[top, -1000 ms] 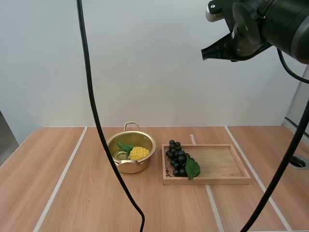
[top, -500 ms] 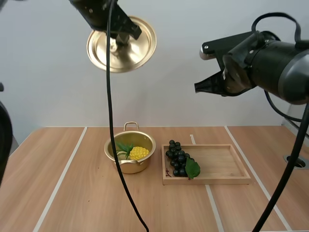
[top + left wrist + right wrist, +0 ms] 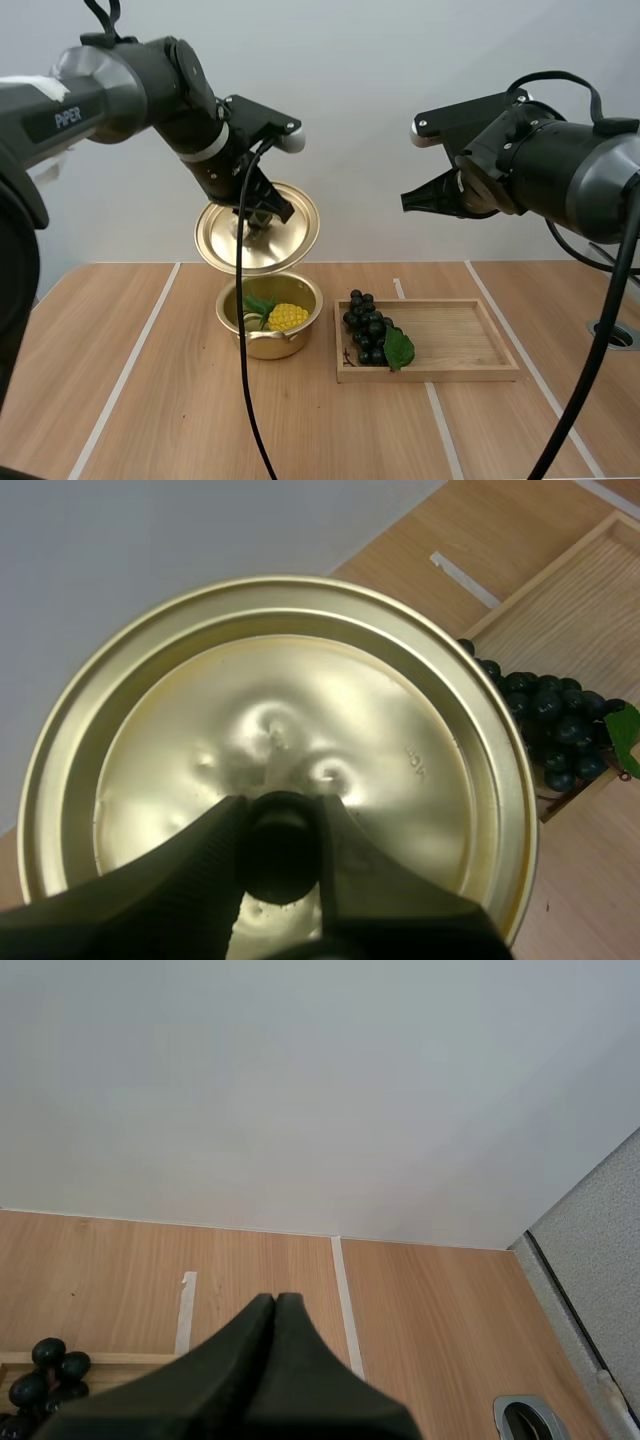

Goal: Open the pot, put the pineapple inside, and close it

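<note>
The gold pot (image 3: 270, 312) stands open on the table with the yellow pineapple (image 3: 287, 316) and its green leaves inside. My left gripper (image 3: 262, 221) is shut on the black knob (image 3: 280, 845) of the gold lid (image 3: 258, 229), which hangs tilted just above the pot's back rim. The left wrist view has the lid (image 3: 290, 750) facing me, with my left gripper (image 3: 280, 830) pinching the knob. My right gripper (image 3: 410, 202) hovers high over the wooden tray, shut on nothing; its fingers (image 3: 275, 1335) lie together as one wedge.
A wooden tray (image 3: 460, 340) lies right of the pot with a bunch of dark grapes (image 3: 370, 328) and a green leaf at its left end. The grapes (image 3: 545, 720) also lie beyond the lid's edge. A metal-rimmed hole (image 3: 618, 335) sits at the table's right edge.
My left arm has brought the lid down from high up to just above the pot. The right gripper has dropped clearly and shifted a little.
</note>
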Robot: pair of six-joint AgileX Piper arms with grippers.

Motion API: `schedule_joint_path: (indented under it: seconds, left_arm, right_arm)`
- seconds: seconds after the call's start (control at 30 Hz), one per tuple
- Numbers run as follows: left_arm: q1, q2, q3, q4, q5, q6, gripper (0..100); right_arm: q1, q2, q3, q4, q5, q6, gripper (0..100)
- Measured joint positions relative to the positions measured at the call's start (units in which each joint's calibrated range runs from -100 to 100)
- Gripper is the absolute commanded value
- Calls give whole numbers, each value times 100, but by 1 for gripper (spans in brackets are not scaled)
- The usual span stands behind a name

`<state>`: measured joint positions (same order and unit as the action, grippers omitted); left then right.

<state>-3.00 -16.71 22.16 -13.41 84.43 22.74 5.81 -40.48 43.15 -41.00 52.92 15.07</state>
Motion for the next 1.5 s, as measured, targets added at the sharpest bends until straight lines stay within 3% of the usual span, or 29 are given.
schedule_joint_path:
  seconds: [0.4, 0.93, 1.5]
  left_arm:
    - [0, 603, 670, -2, -1335, 45, 0]
    - [0, 1678, 696, -172, -1618, 55, 0]
    - [0, 1851, 696, -312, -1496, 55, 0]
  right_arm:
    - [0, 0, 303, -117, -263, 45, 0]
    - [0, 0, 448, -178, -501, 45, 0]
    - [0, 0, 448, -239, -501, 45, 0]
